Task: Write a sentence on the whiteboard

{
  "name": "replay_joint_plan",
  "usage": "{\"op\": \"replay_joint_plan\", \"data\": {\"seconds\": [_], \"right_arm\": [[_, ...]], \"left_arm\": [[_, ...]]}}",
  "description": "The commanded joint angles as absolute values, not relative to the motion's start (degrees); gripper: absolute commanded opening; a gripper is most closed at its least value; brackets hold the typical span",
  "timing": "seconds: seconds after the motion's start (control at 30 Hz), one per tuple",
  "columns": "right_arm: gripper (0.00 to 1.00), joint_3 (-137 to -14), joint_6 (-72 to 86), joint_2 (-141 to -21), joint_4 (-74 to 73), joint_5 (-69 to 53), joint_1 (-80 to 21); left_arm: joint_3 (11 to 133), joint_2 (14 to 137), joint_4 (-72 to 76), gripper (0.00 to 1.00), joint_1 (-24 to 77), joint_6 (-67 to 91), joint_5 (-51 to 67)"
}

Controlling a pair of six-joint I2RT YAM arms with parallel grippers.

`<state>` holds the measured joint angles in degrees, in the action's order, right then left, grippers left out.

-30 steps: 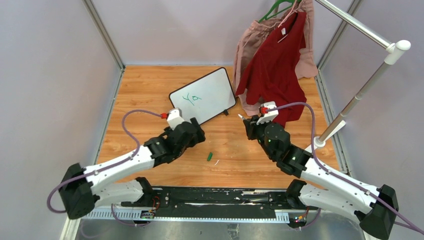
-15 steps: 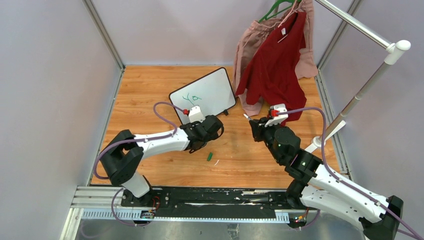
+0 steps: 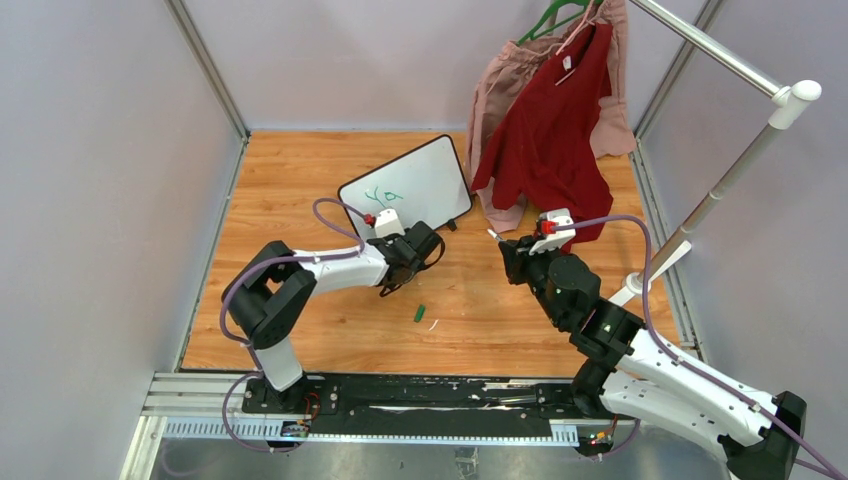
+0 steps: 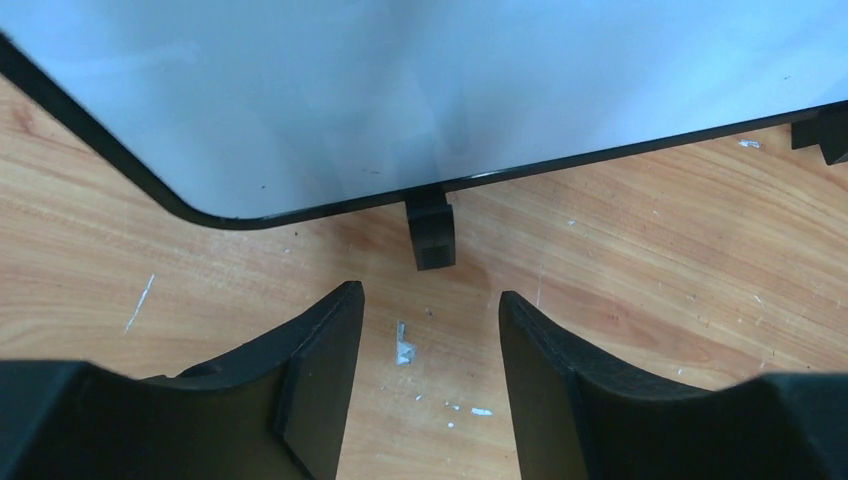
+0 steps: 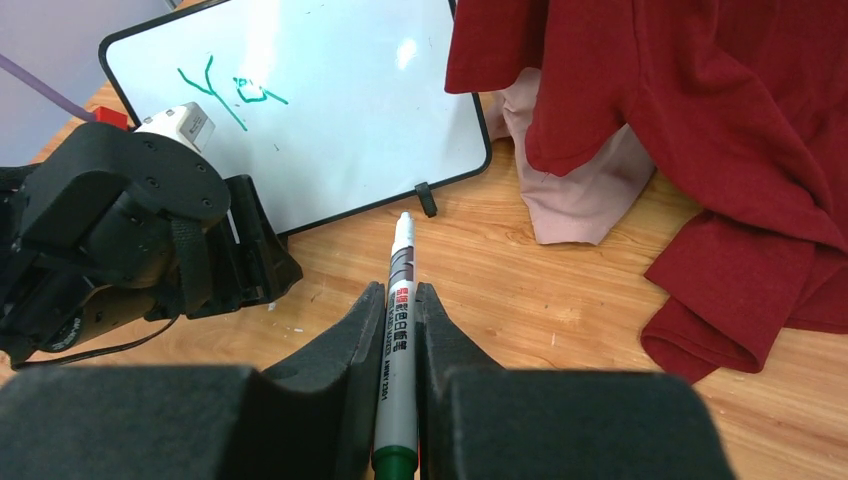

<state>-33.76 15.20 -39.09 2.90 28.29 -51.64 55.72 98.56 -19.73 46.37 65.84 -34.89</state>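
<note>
**Marker aimed at the board, tip short of it**

The right hand (image 5: 400,290) is clamped on a marker (image 5: 402,255) whose long axis points ahead at the near right corner of the whiteboard (image 5: 330,120). The tip is over the bench (image 5: 560,290), near the frame but not over the white. The sentence (image 5: 232,88) reads only "Ya", far-left on the board, so the next stroke probably calls for a reach forward and left. The left hand (image 4: 430,295) is nearer, just beside the board's near edge, fingers spread and holding nothing, with a foot (image 4: 431,230) ahead of the gap.
</note>
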Motion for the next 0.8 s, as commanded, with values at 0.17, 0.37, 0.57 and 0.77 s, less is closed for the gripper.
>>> {"op": "replay_joint_plan", "data": {"seconds": [0.17,0.37,0.57,0.77], "right_arm": [[0.00,-32.62,14.17,-39.01,4.65,27.85,-52.17],[0.00,-32.31,13.93,-39.54,5.31,27.69,-52.18],[0.00,-32.12,13.88,-39.73,5.36,27.51,-52.12],[0.00,-31.99,13.89,-40.08,5.36,27.26,-52.12]], "left_arm": [[58.35,101.88,-17.05,0.50,45.12,60.95,-38.23],[57.87,102.61,-15.11,0.40,44.52,58.68,-39.02],[57.26,103.16,-14.07,0.36,44.06,57.29,-39.94],[56.02,103.74,-12.39,0.36,43.43,56.24,-40.37]]}}
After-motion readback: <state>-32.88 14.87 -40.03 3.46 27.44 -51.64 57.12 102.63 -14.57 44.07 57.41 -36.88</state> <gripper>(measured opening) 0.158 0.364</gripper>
